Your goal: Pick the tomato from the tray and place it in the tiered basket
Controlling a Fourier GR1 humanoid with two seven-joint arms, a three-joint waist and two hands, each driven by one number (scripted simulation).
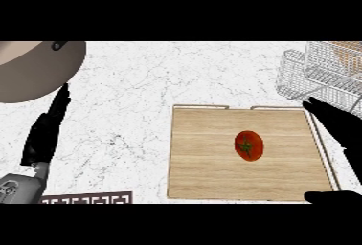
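Observation:
A red tomato (249, 145) with a green stem lies near the middle of a wooden tray (205, 167) on the marble counter. The white wire tiered basket (322, 76) stands at the upper right corner. My right hand (338, 123) hovers over the tray's right edge, open, fingers stretched toward the basket side and the thumb low at the bottom right; it is to the right of the tomato and does not touch it. My left hand (47, 129) rests open at the left, fingers straight up.
A large round grey pot with a dark handle fills the upper left corner. A dark patterned strip (88, 197) lies at the bottom left edge. Bare marble counter (134, 95) spreads between the left hand and the tray.

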